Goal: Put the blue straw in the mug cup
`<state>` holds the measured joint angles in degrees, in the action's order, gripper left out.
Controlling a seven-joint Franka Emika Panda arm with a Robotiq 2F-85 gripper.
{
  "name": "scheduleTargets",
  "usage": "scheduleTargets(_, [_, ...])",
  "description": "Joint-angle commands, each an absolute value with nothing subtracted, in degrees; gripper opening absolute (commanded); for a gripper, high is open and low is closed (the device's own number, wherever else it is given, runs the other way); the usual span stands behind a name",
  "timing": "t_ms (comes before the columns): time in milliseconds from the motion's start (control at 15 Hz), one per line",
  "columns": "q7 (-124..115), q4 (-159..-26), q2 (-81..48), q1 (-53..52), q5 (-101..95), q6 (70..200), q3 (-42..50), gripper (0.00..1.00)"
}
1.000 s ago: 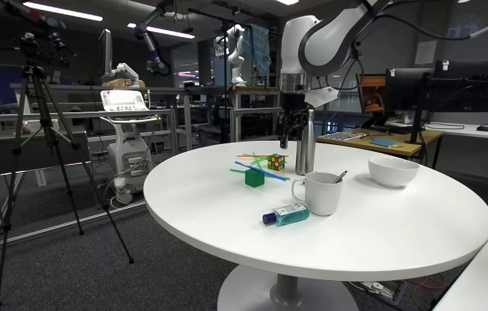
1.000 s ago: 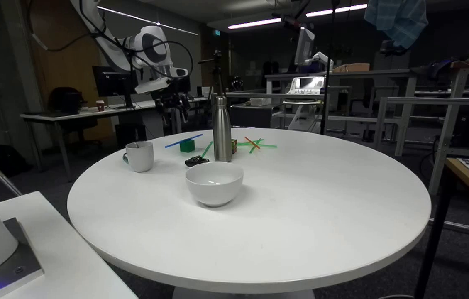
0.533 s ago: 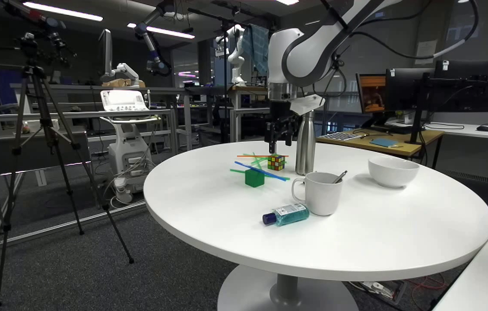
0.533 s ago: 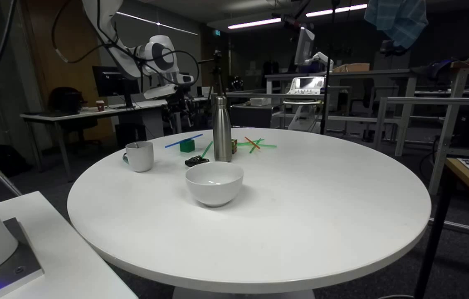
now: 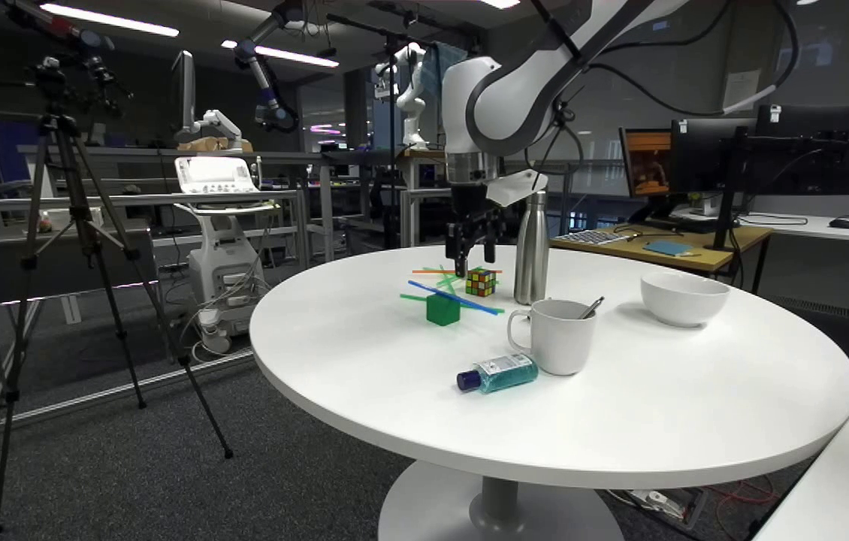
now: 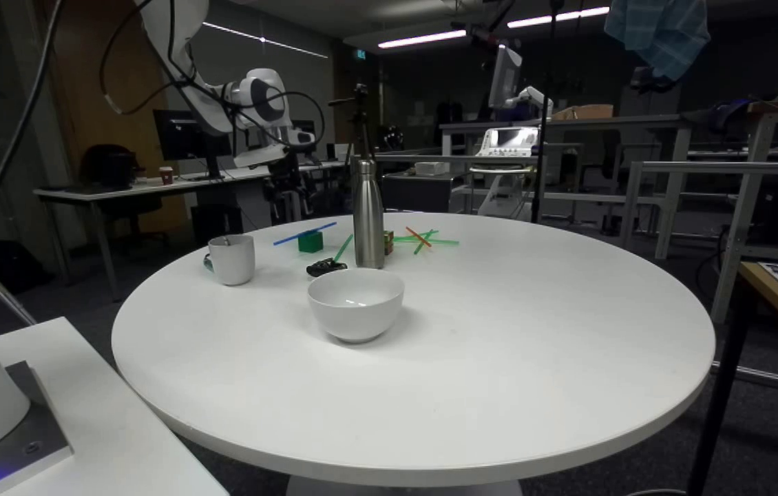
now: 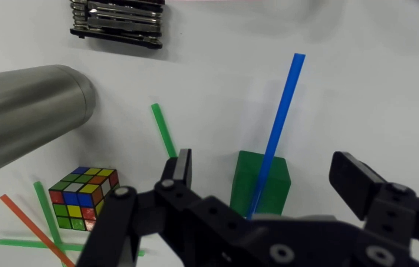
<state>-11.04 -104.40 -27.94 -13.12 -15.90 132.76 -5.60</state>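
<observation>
The blue straw (image 5: 453, 297) lies across the top of a green block (image 5: 442, 309), its ends overhanging; it also shows in an exterior view (image 6: 305, 233). The white mug cup (image 5: 563, 342) stands upright, with a thin metal item (image 5: 591, 307) leaning inside; it also shows in an exterior view (image 6: 234, 260). My gripper (image 5: 475, 263) is open and empty, pointing down above the table. In the wrist view the straw (image 7: 277, 129) and block (image 7: 278, 185) appear between the two spread fingers (image 7: 263, 159). The straw's near end is hidden behind the gripper body.
A steel bottle (image 5: 532, 252) stands upright beside a Rubik's cube (image 5: 481, 282). Green straws (image 7: 164, 129) and an orange straw (image 7: 33, 226) lie near. A black multi-tool (image 7: 120, 22), a white bowl (image 6: 356, 303) and a lying teal bottle (image 5: 506, 373) are on the table.
My gripper has moved away from the steel bottle toward the block with the straw, and it has come lower. The objects on the table have not moved.
</observation>
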Motion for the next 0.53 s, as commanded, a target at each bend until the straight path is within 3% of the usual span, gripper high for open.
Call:
scheduleTargets(0, [-12.18,-102.58,-28.95,-14.11,-14.89,130.2,-4.4,1.0])
scheduleTargets(467, [-13.07,-101.93,-32.04,-14.1,-13.77,129.85,-3.82,1.0])
